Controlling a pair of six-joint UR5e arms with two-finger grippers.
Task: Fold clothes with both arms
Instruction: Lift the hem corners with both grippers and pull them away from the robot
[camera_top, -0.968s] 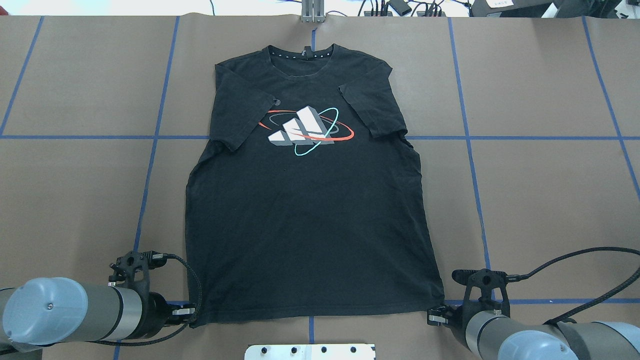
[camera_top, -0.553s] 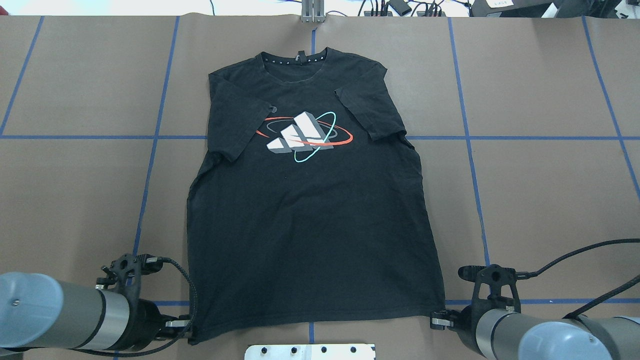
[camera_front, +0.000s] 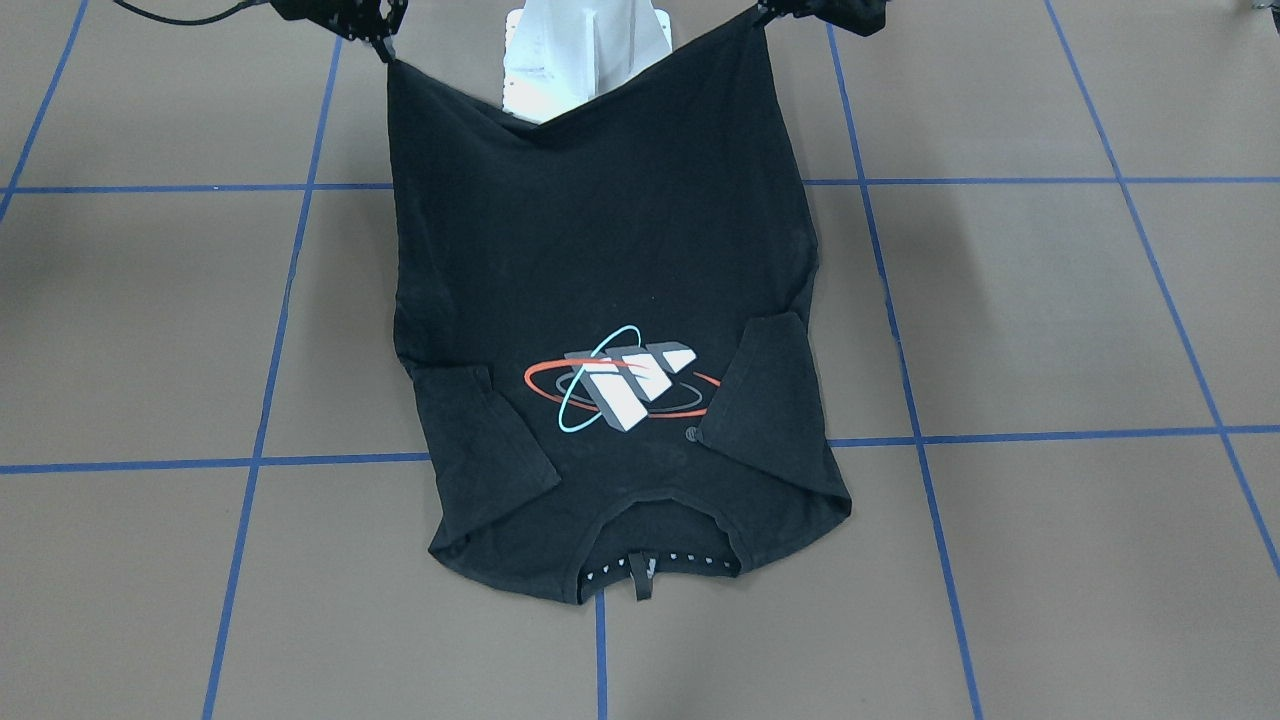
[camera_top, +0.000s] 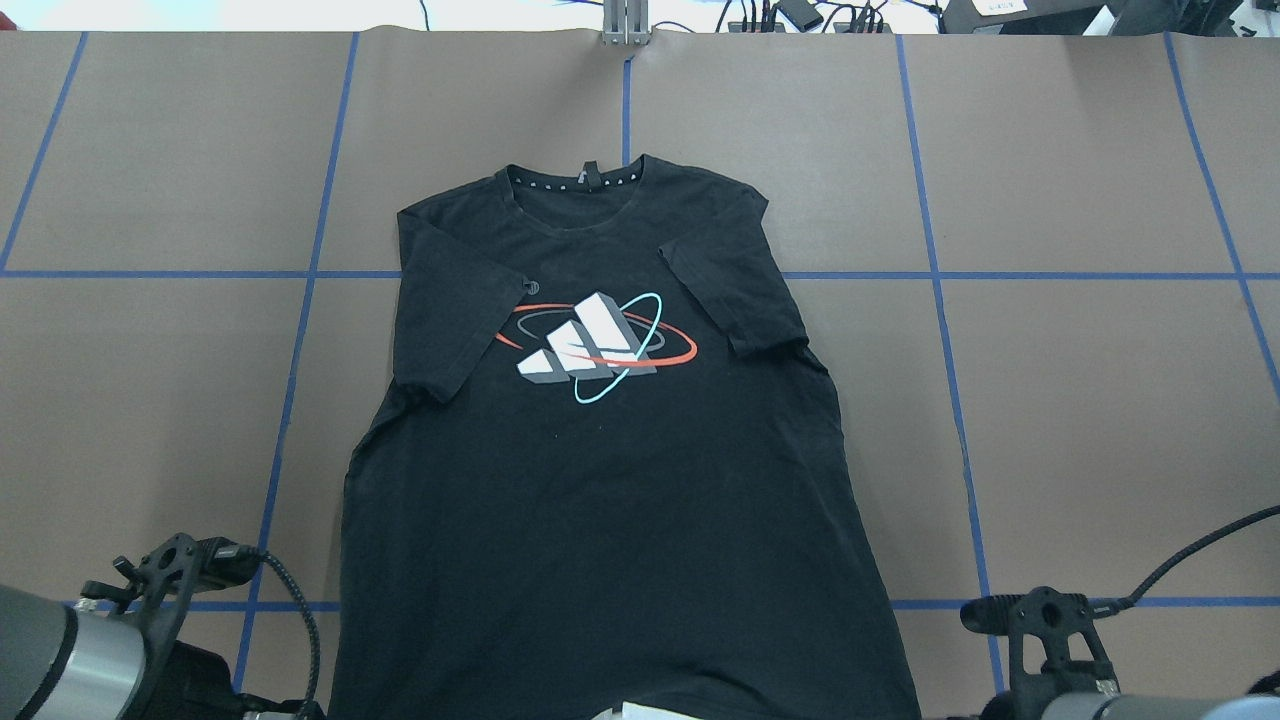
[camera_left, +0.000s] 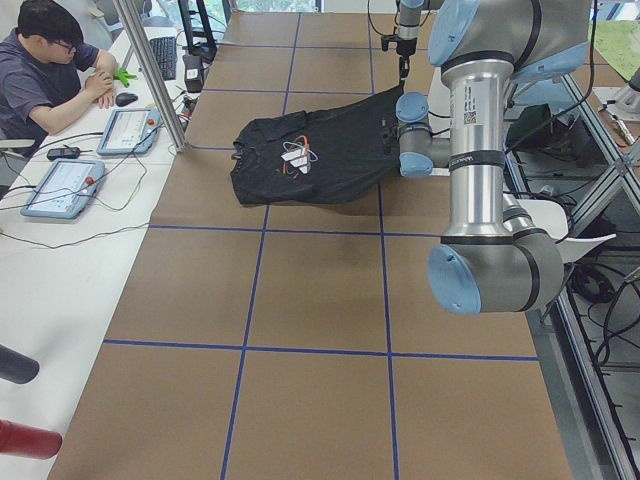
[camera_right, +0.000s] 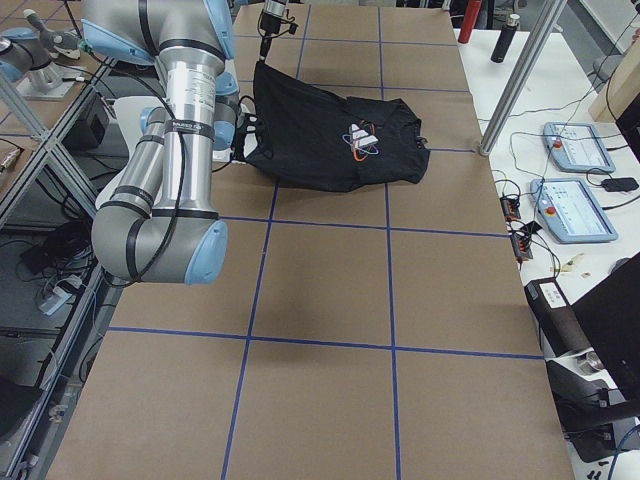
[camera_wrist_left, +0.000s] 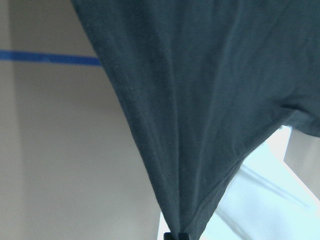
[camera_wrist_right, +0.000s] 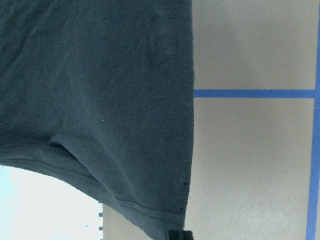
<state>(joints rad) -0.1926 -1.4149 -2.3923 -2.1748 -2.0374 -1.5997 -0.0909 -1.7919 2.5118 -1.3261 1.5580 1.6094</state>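
Note:
The black T-shirt (camera_top: 600, 500) lies front up, its logo (camera_top: 590, 345) showing and its collar (camera_top: 575, 180) pointing away from me. Both sleeves are folded in over the chest. The hem is lifted off the table and sags in the middle, as the front view (camera_front: 600, 250) shows. My left gripper (camera_front: 770, 15) is shut on the hem's left corner, seen pinched in the left wrist view (camera_wrist_left: 176, 235). My right gripper (camera_front: 385, 45) is shut on the right corner, seen in the right wrist view (camera_wrist_right: 180, 234). In the overhead view both grippers are mostly cut off at the bottom edge.
The white pedestal base (camera_front: 585, 50) stands under the raised hem. The brown table (camera_top: 1050, 400) carries blue tape lines (camera_top: 1000, 274). A metal post (camera_top: 625, 25) and cables sit at the far edge. A seated operator (camera_left: 50, 60) with control pendants is beside the table.
Both grippers have drawn back toward my base and risen with the hem corners. The whole shirt has slid toward me, its collar now well away from the far edge.

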